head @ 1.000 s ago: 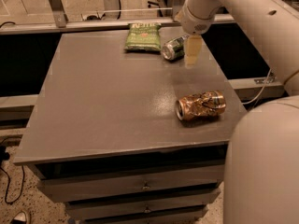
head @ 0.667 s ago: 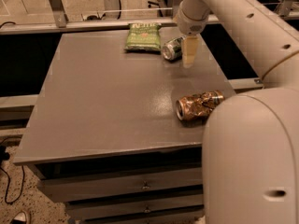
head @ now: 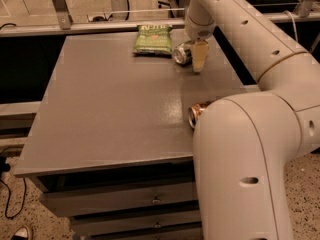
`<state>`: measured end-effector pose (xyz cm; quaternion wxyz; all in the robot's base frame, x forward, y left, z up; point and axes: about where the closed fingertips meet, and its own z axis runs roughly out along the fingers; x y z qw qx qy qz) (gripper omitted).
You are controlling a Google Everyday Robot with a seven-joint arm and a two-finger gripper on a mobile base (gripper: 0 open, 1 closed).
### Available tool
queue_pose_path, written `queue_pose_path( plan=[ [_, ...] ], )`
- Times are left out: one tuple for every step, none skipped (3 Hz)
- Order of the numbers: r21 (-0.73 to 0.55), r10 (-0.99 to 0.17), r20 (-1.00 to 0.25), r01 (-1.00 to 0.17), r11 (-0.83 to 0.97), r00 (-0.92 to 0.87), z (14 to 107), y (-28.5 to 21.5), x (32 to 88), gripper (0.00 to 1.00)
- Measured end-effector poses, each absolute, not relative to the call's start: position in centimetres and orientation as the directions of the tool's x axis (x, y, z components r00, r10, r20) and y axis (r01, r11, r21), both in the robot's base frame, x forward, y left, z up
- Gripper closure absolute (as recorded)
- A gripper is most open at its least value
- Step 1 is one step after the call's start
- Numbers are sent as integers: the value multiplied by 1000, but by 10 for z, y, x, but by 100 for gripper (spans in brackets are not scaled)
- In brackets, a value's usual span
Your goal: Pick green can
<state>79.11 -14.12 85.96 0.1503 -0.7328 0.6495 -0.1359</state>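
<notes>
Approach is in hand: the gripper [head: 199, 59], its spread impossible to tell, hangs just right of the green can [head: 182, 53] lying far back on the table [head: 110, 109] beside the bag [head: 153, 39], so next it probably must straddle that can and close.

We swung our arm's elbow [head: 240, 149] across the lower right of the frame, hiding most of the brown can [head: 196, 115]; our gripper [head: 199, 59], upper middle, edged slightly closer to the green can [head: 182, 53].

Green can [head: 182, 53] by jaws, brown can [head: 196, 115], bag [head: 153, 39]: 1 ea.
</notes>
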Motion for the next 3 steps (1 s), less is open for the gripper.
queue_pose_path(
  plan=[
    [-373, -991, 11, -919, -125, 130, 853, -141, 792, 40],
    [-360, -991, 12, -924, -132, 136, 851, -142, 792, 64],
    [-359, -989, 7, -923, -139, 146, 853, -143, 789, 88]
  ],
)
